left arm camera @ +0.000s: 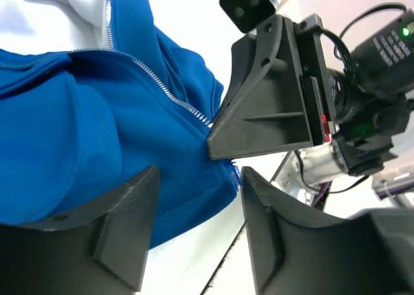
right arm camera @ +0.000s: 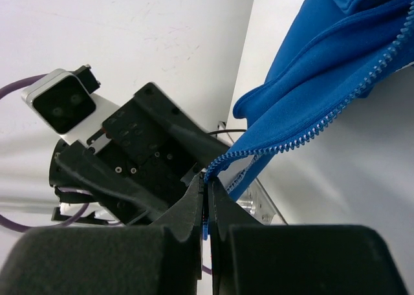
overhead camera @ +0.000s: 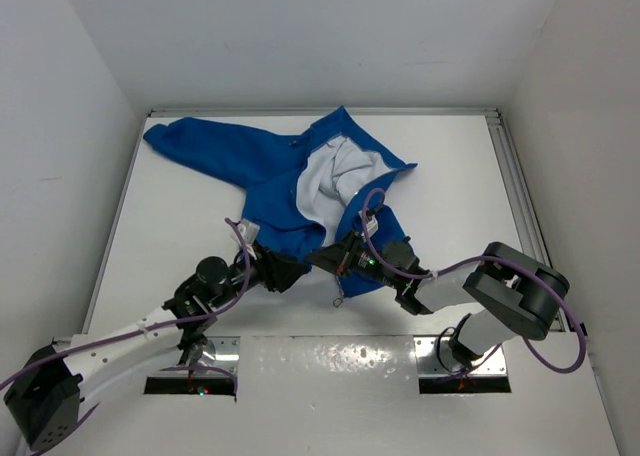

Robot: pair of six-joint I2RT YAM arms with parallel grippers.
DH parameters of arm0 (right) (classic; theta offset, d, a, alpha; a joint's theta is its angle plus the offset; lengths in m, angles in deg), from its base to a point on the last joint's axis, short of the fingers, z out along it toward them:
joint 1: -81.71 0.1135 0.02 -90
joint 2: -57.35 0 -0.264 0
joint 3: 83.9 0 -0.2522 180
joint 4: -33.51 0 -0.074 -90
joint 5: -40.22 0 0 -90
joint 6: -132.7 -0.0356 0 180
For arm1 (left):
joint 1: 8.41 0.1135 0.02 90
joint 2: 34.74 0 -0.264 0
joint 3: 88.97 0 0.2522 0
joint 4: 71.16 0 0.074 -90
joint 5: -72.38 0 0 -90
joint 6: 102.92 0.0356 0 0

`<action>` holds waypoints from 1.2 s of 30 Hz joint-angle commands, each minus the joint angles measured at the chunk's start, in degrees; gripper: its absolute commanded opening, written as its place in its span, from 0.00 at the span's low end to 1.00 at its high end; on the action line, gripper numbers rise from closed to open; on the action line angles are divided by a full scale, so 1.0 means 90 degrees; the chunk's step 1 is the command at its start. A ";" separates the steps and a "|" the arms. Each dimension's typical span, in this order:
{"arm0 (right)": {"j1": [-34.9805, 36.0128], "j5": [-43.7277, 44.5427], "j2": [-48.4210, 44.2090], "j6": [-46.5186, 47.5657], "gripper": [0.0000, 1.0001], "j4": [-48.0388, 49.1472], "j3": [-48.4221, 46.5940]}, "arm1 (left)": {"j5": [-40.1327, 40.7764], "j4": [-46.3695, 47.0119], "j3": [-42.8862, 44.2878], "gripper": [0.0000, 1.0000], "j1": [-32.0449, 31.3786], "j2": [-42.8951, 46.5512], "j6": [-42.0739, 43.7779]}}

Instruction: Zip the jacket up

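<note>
The blue jacket lies spread on the white table, one sleeve stretched to the far left and its pale lining showing. My right gripper is shut on the bottom end of the zipper at the hem's near edge, seen in the right wrist view. My left gripper is open just left of it. In the left wrist view its fingers straddle the hem corner and are closing. The zipper runs up from the right gripper's finger.
White walls enclose the table on three sides. A metal rail runs along the right edge. A thin dark cord lies on the table near the hem. The shiny base plate is at the near edge.
</note>
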 commanded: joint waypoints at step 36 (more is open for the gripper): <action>-0.0069 0.1033 -0.2980 0.2796 0.08 -0.5027 -0.0148 | 0.1707 -0.1144 0.0618 0.00 0.0071 0.0714 0.0488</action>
